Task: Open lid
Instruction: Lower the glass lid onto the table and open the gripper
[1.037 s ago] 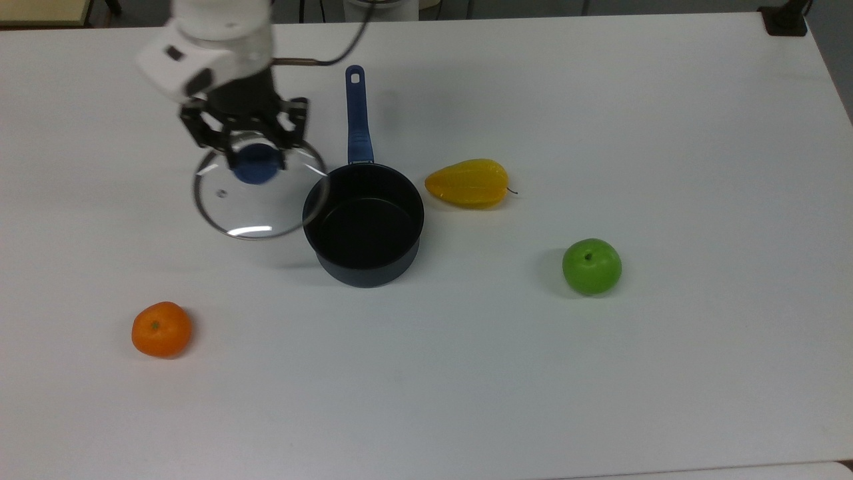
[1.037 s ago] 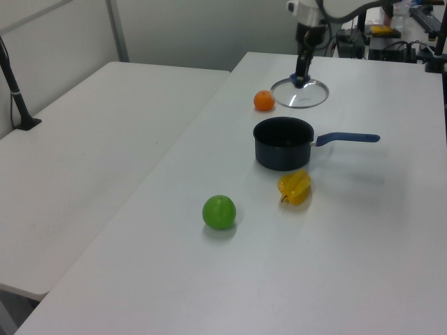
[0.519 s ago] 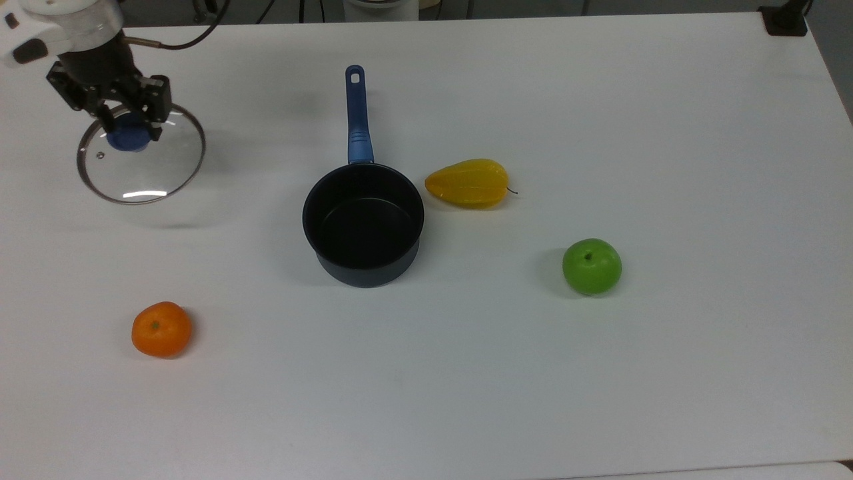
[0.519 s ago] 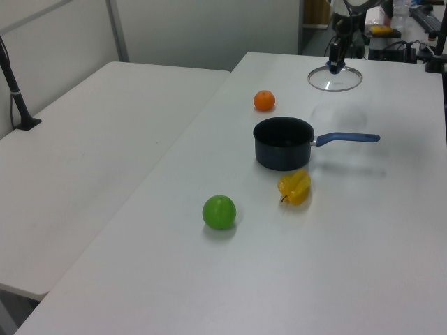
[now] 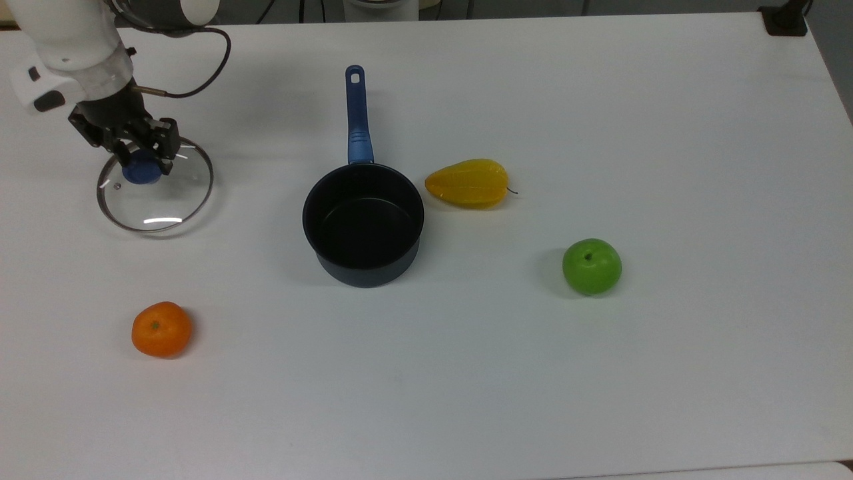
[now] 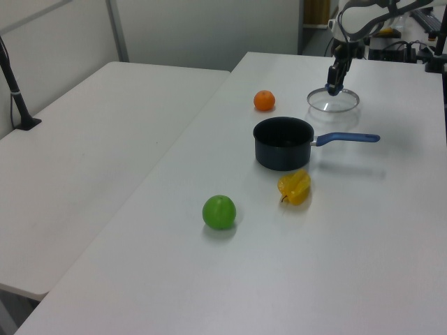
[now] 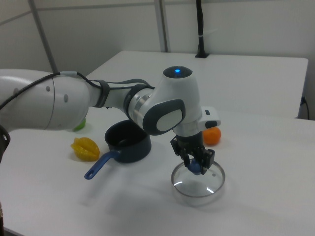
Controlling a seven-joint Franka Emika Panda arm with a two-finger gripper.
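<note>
White table [image 5: 600, 400], pan [image 5: 363, 223] empty and uncovered.
Arm reaches down from above; gripper [image 5: 141, 163] pinches the blue knob of the lid [image 5: 155, 197], well to the pan's left in the top view.

No text, label, brand, number or sign can be read on anything in these views.
</note>
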